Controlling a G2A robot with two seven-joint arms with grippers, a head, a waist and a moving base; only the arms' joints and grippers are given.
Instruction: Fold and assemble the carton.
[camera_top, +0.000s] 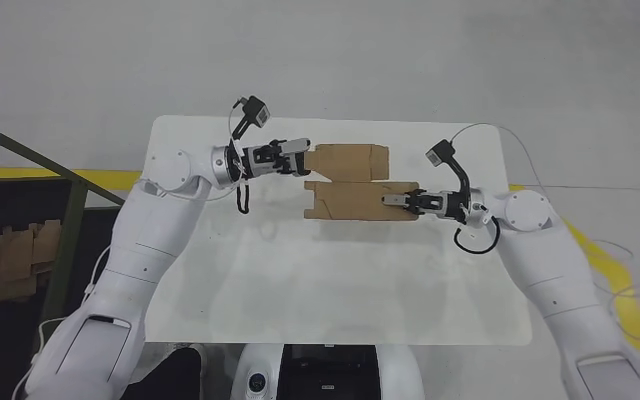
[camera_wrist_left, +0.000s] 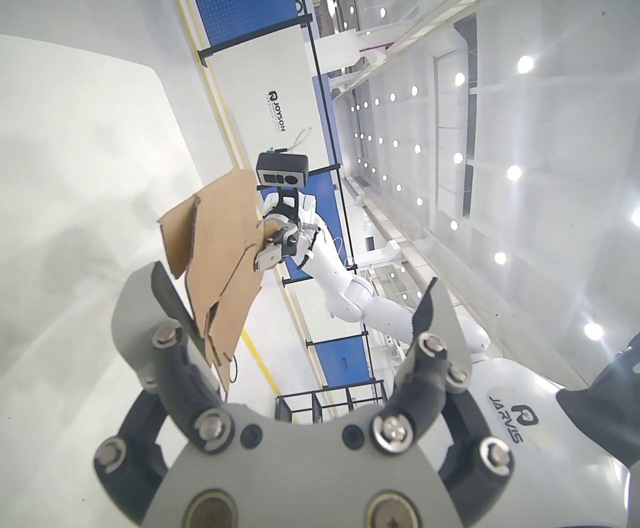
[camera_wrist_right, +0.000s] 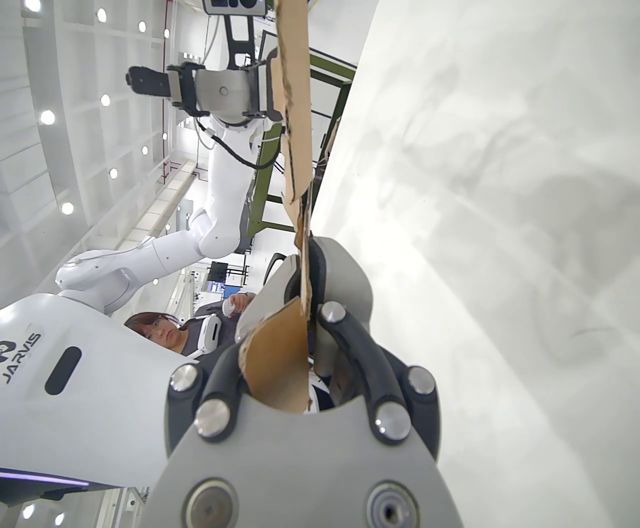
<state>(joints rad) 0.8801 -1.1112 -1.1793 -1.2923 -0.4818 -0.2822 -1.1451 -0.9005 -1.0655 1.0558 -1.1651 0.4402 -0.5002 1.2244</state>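
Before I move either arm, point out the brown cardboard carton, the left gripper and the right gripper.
brown cardboard carton (camera_top: 347, 161): top view, middle of its far panel.
left gripper (camera_top: 303, 158): top view, between its open fingers, at the carton's edge.
right gripper (camera_wrist_right: 304, 260): right wrist view, between fingers shut on the carton.

We see a white surface (camera_top: 330, 280) standing on a pale grey floor (camera_top: 320, 50). A yellow floor stripe (camera_top: 60, 177) runs out from behind the surface on both sides. To the left of the surface stands a dark green metal frame (camera_top: 68, 235), with flat brown cardboard pieces (camera_top: 20, 255) just past it. Beyond the surface we make out white and blue partition panels (camera_wrist_left: 260, 85). High above it is a white ceiling dotted with round lights (camera_wrist_left: 525, 64).
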